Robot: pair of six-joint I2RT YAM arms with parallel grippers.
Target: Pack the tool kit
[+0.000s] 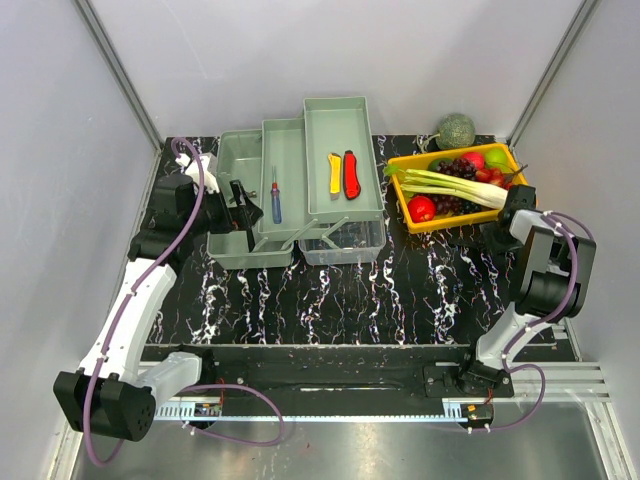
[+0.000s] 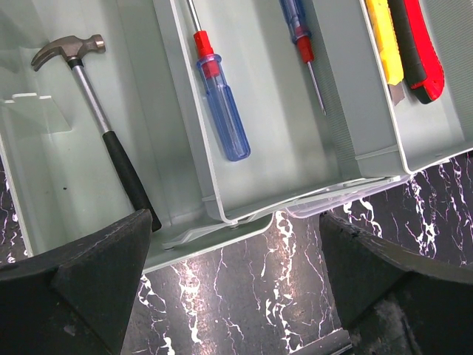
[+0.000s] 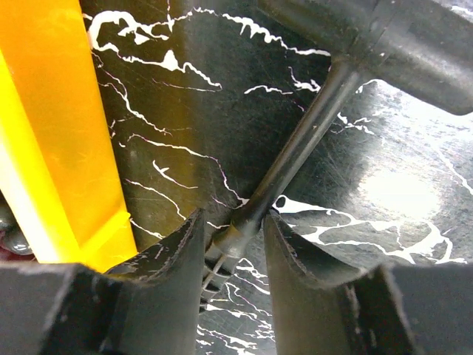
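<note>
**DESK:** What does the right side show?

**OPERATOR:** My right tool (image 3: 233, 220) is low over the bench (image 3: 384, 185). Its fingers are nearly pressed together about the middle of a mallet's handle (image 3: 295, 148). Whether they truly bite, I cannot tell. The orange tray (image 3: 66, 133) stands just to the tool's left.

**DESK:** What could go wrong?

**OPERATOR:** Held partway along its handle, the dark crosspiece end may sag, swing and slip out on the lift, or clip the tray wall. The long axis runs from between the fingers ahead and to the tool's right, crosspiece farthest out.

**DESK:** And the left?

**OPERATOR:** My left tool (image 2: 235, 222) is spread wide and empty. The open toolbox (image 2: 295, 148) is just ahead of it, with the hammer (image 2: 96, 126) in the bin to the tool's left and the blue screwdriver (image 2: 222, 111) straight ahead.
</note>
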